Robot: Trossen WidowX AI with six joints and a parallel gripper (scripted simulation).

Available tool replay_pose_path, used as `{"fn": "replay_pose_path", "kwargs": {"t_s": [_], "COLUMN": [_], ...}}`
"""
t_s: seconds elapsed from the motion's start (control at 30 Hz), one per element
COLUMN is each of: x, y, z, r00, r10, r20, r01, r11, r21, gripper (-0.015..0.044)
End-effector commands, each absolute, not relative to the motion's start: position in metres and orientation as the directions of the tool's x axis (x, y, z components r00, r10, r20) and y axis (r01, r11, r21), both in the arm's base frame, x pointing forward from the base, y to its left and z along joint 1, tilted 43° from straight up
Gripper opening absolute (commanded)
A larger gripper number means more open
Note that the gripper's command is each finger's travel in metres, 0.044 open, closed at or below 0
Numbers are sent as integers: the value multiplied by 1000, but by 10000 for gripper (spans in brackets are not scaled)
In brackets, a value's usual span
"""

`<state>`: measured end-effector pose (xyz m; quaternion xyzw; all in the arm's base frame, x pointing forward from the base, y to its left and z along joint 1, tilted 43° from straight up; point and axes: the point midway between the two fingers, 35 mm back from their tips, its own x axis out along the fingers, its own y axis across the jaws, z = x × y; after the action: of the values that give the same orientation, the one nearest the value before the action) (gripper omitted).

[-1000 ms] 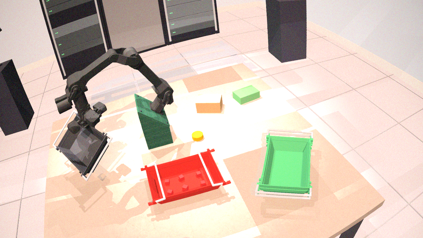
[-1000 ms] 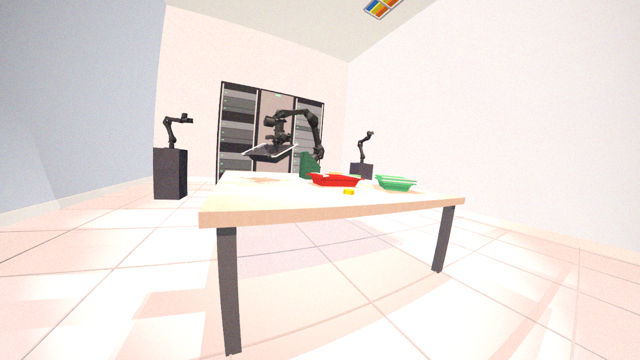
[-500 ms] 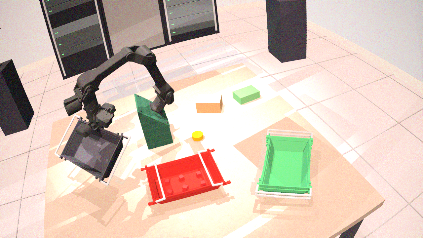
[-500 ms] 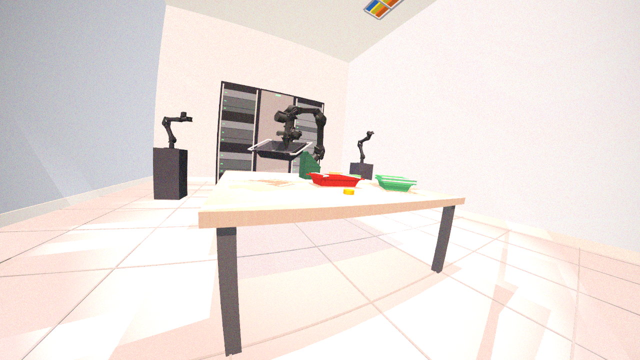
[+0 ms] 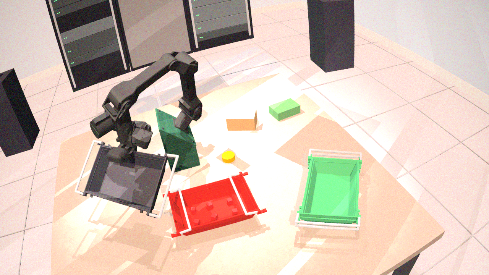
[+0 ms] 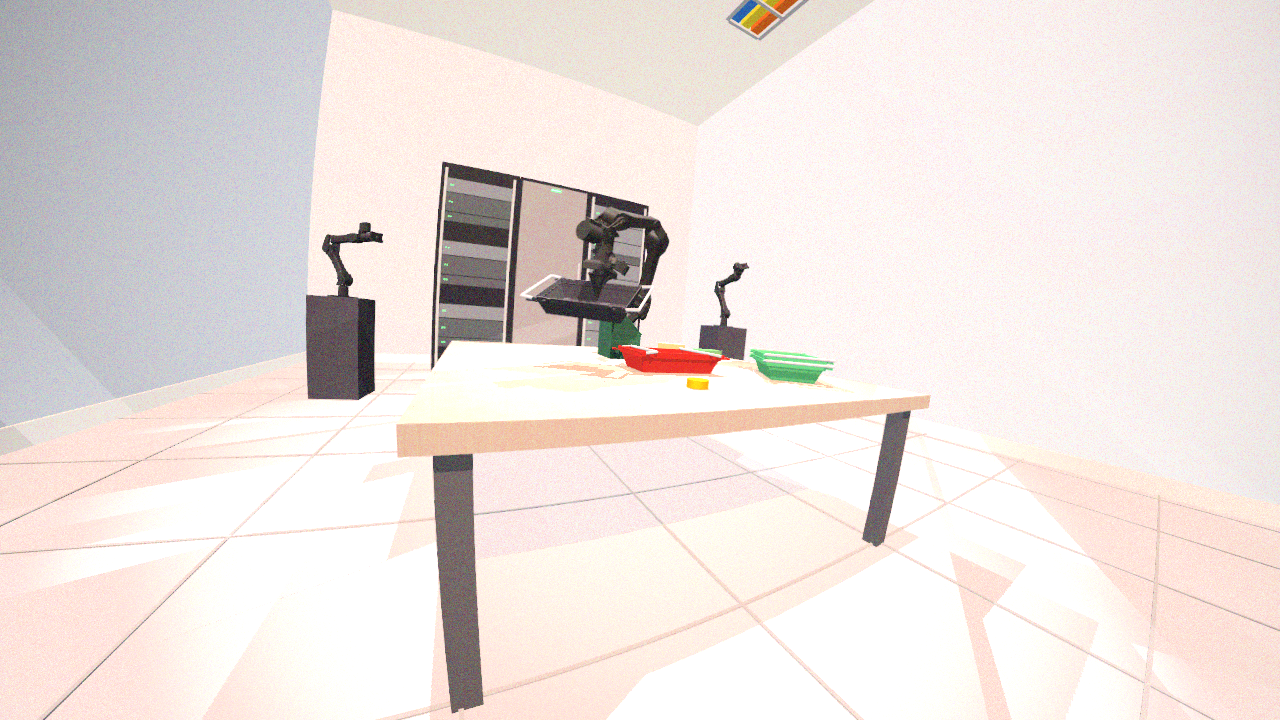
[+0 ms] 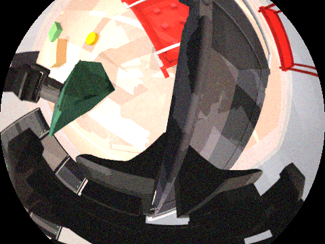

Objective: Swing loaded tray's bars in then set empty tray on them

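Jaws of the gripper (image 5: 127,157) (image 6: 597,284) (image 7: 177,142) are closed down to a narrow gap, with the thin far wall of the dark grey tray (image 5: 123,181) (image 6: 581,306) (image 7: 220,85) pinched between them. The tray is held well above the table (image 5: 372,212) (image 6: 662,429), slightly tilted, at the left of the scene. It is shaped as a shallow rectangular box with flared smooth walls, and slim white bars (image 5: 85,166) are carried outside its short ends.

To its right, the loaded red tray (image 5: 211,187) (image 6: 671,360) (image 7: 149,20) is set on the pale, wood-like table top. Small red cubes (image 5: 209,205) (image 7: 164,26) are scattered over its flat floor. It is already spanned by both of its round white rods, the left one (image 5: 184,210) (image 7: 167,48) and the right one (image 5: 239,196), and nothing is stacked on them.

At the right, a glossy green tray (image 5: 329,184) (image 6: 792,367) is seen, its white bars at the near and far ends. The arm is mounted on a dark green, streaky-grained wedge (image 5: 181,157) (image 6: 619,337) (image 7: 81,85). Between wedge and green tray, a squat yellow disc (image 5: 228,156) (image 6: 697,383) (image 7: 91,38) is placed; farther back, an orange flat-faced box (image 5: 241,124) (image 7: 61,51) is seen beside a light green rectangular block (image 5: 284,108) (image 7: 55,31).
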<state>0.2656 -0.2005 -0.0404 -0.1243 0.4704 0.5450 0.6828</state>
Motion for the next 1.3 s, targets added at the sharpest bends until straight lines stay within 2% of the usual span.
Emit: {"fn": "replay_pose_path", "kwargs": {"t_s": [0.0, 0.63, 1.27], "x": [278, 319, 328], "y": [-192, -107, -26], "z": [-23, 35, 83], "r00": [-11, -6, -21], "r10": [617, 641, 681], "r20": [-787, -768, -732], "r01": [-889, -980, -999], "r11": [355, 150, -43], "r21": [290, 133, -12], "gripper": [0, 0, 0]}}
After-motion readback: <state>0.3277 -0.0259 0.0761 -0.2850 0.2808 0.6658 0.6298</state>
